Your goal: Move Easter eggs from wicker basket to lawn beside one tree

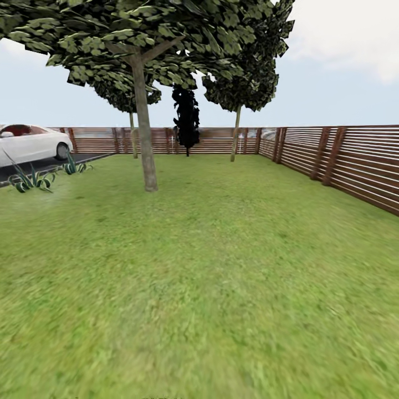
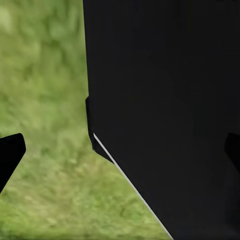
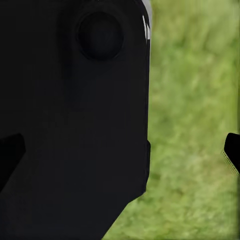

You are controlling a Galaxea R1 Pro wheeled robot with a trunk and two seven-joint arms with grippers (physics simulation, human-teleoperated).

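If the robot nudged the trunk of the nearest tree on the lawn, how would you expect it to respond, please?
The nearest tree would probably not budge: its trunk rises straight from the lawn and carries a broad, heavy-looking crown. Being slim, the trunk might flex slightly in reality, though it looks rigid here. Its rough-looking bark seems unlikely to be slippery.

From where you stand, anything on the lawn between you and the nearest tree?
Nothing visible. The lawn runs open up to the nearest tree. The spiky plants and the white car sit off left by the paving; the fence runs along the right.
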